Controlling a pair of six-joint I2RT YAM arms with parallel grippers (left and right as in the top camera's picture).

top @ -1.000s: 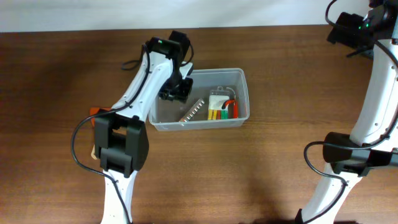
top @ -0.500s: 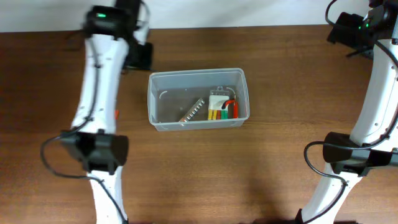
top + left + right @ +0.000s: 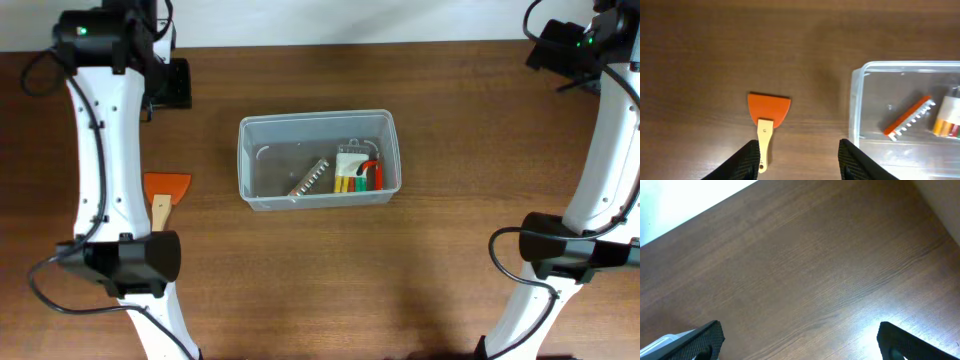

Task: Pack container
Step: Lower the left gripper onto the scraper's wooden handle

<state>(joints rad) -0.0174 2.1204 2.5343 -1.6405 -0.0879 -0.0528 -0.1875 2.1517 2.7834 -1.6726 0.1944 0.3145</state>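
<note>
The clear plastic container point(image 3: 318, 160) sits mid-table. It holds a toothed strip point(image 3: 310, 178) and a white pack of coloured tools point(image 3: 357, 170). An orange scraper with a wooden handle point(image 3: 165, 190) lies on the table left of it. My left gripper point(image 3: 172, 85) is open and empty, high above the table at the back left. Its wrist view shows the scraper point(image 3: 769, 107) ahead of the gripper point(image 3: 802, 162) and the container point(image 3: 856, 110) to the right. My right gripper point(image 3: 556, 50) is open and empty at the back right, over bare wood point(image 3: 802, 345).
The brown wooden table point(image 3: 300, 280) ends at a white wall along the back. A corner of the container point(image 3: 660, 342) shows at the lower left of the right wrist view. Both arm bases stand at the front edge.
My left arm has swung out of the container to the back left, empty. The scraper on the table is now uncovered. The right arm has not moved.
</note>
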